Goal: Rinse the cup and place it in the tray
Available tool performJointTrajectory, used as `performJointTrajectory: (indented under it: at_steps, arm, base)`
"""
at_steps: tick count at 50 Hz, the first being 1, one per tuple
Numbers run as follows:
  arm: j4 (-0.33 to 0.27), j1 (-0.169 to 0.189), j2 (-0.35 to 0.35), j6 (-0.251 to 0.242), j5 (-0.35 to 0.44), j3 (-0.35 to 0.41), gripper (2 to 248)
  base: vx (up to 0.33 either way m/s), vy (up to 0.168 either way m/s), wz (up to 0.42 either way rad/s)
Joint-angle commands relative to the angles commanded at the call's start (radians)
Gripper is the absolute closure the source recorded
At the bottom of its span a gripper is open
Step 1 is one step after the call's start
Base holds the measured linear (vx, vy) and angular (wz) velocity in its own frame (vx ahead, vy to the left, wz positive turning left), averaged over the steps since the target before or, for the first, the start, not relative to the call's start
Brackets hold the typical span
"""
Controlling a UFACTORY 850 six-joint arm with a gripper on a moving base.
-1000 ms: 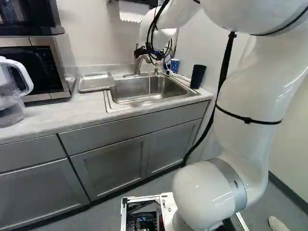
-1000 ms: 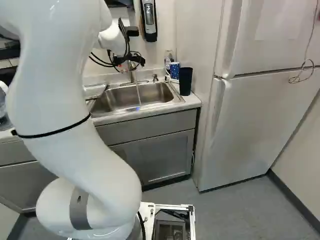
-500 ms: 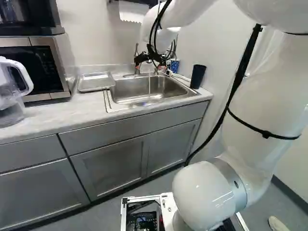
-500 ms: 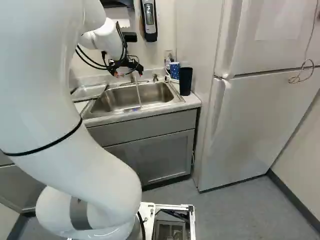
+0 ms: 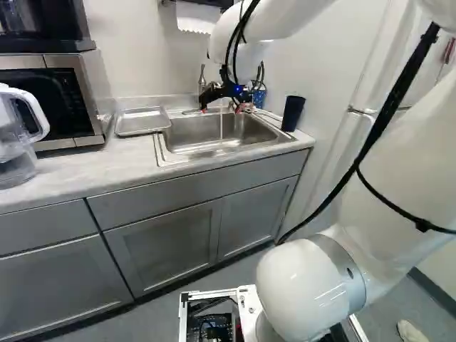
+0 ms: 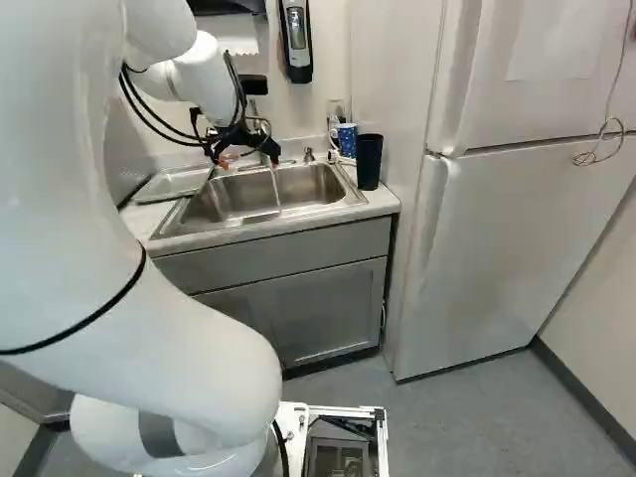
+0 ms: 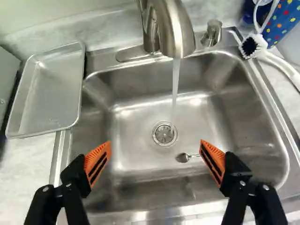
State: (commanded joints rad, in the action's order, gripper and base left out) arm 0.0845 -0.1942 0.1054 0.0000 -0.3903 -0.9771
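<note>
Surface finishes. Sink (image 7: 140,133): smooth metal, softly reflective. Faucet (image 7: 180,35), far side: satin metal. Tray (image 7: 54,89), left: smooth metal, duller sheen. Spoon (image 7: 183,158): shiny metal. Table (image 5: 78,167): matt, mottled top. Cabinet doors (image 5: 164,249), near side: matt, smooth. Arm (image 6: 199,368): glossy white shell. Jug (image 5: 14,167), left: clear, glossy. Towel (image 5: 196,18), far side: matt white paper.

Place: I am viewing a kitchen.
Fittings: a rectangular steel sink (image 7: 145,145) is sitting above grey panelled cabinets (image 5: 164,242).
Appliances: a boxy silver-and-black microwave (image 5: 64,100) and tall white refrigerator (image 6: 477,258) are flanking it.
</note>
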Motion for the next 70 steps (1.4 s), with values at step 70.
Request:
performJointTrajectory:
  at_steps: [70]
  arm:
    - [0.099,0.0,0.024,0.006,0.058,0.023,3]
  base:
    - [0.0,0.0,0.0]
